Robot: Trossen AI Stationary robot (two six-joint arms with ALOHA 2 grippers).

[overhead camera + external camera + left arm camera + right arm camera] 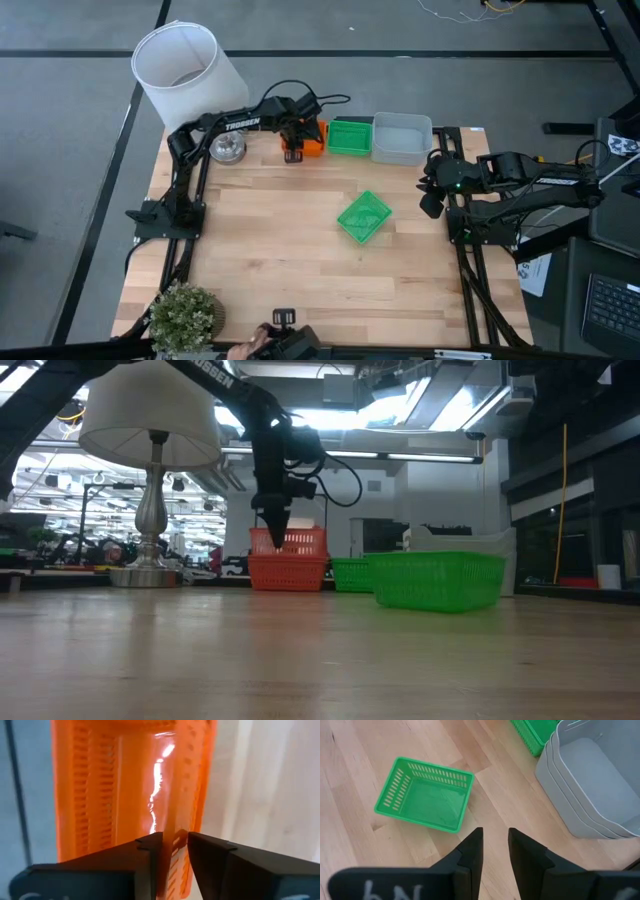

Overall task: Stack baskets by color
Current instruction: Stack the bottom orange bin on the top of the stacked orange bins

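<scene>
A pale wooden table [300,260] filled the middle of the high view, grey floor around it, a white lampshade [185,62] at its upper left corner and a small potted plant [183,315] at the lower left. Along the top edge of the table stood a row of baskets: an orange stack [312,140], beside it a green basket [350,137], then a pale grey stack [402,138]. A single green basket [364,216] lay tilted near the frame's centre, well apart from the row. The left gripper [293,150] hung over the orange stack; in the left wrist view its fingers [150,855] stood slightly parted astride the stack's side wall, not clamped on it. The right gripper [430,195] waited at the right edge of the table, fingers [472,852] parted and holding nothing.
</scene>
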